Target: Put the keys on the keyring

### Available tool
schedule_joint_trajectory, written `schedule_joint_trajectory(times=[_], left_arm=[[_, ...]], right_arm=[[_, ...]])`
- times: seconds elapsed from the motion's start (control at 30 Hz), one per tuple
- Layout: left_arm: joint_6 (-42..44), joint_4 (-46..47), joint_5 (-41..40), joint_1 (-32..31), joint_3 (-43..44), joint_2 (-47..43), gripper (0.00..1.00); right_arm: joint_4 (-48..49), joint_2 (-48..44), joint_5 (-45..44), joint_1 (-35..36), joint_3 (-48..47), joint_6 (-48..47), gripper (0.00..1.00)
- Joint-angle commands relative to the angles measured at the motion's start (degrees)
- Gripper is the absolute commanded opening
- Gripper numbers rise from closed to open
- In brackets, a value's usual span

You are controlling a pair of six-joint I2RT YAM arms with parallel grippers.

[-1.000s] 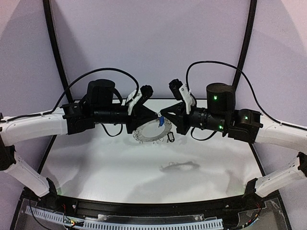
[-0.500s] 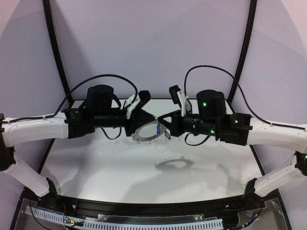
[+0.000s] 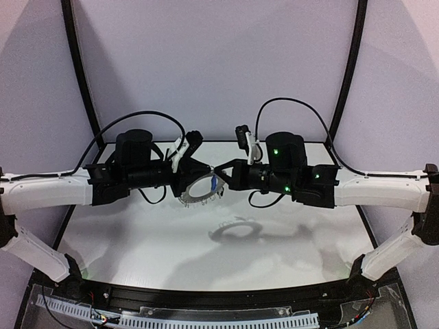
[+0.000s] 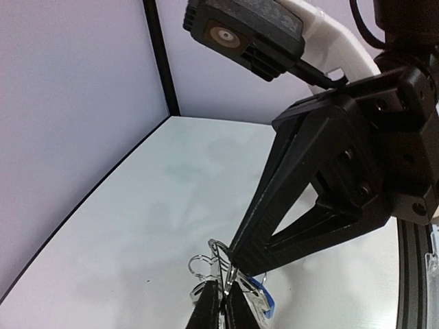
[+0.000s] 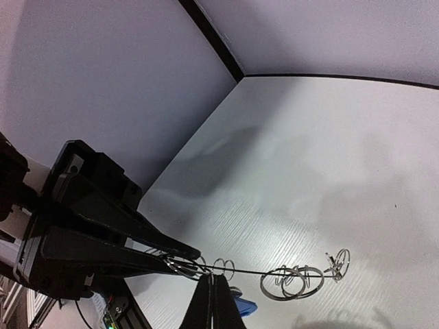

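Carried leftward and slightly lower over the preceding second, both arms travelling along and the shadow following across the table. Suspended clear of the table and roughly level: keyring, probably so that the wire clips hung free and within reach. Clamped at the rim by the left pincer, fully closed, seemingly to steady it. Met tip to tip by the right pincer, likewise closed, just beside the blue tag. Could not be told whether closed on a clip or on a key. Black-tagged key not made out.
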State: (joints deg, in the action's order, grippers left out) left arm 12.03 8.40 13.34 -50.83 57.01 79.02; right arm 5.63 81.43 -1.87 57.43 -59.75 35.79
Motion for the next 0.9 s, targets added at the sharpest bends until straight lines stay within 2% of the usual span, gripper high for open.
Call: schedule_joint_trajectory(times=[0.0, 0.03, 0.07, 0.1, 0.2, 0.27, 0.37, 0.6, 0.87], left_arm=[[-1.7, 11.3, 9.1, -2.2, -0.5, -7.4, 0.21], [-1.8, 10.9, 8.8, -2.2, -0.9, -7.3, 0.36], [-1.9, 10.9, 8.1, -2.2, -1.4, -7.3, 0.48], [-2.0, 10.7, 8.2, -2.2, -2.4, -7.3, 0.63], [-2.1, 8.2, 8.5, -2.2, -3.1, -7.5, 0.81], [-1.2, 4.8, 9.1, -2.3, -2.0, -7.4, 0.83], [-0.4, 1.2, 8.2, -2.2, 0.0, -6.8, 0.74], [-2.7, -1.9, 5.2, -2.2, 3.5, -3.5, 0.67], [-3.3, -2.9, 4.7, -2.3, 3.6, -3.3, 0.68]], right_arm=[[-3.3, 0.8, -10.4, -4.4, 0.2, -8.8, 0.00], [-3.8, 0.4, -9.6, -4.4, -0.9, -11.3, 0.00], [-5.1, -0.2, -9.0, -4.4, -2.7, -14.5, 0.00], [-8.0, -0.4, -7.0, -4.4, -5.4, -20.2, 0.00], [-13.2, -0.3, -2.1, -4.4, -9.7, -26.3, 0.00], [-15.8, -0.4, 0.4, -4.5, -11.1, -27.1, 0.00], [-19.7, -0.7, 1.7, -4.4, -13.0, -28.3, 0.00], [-21.9, -1.9, 1.2, -4.5, -13.7, -28.3, 0.00], [-23.9, -1.6, -0.3, -4.4, -14.6, -27.3, 0.00]])
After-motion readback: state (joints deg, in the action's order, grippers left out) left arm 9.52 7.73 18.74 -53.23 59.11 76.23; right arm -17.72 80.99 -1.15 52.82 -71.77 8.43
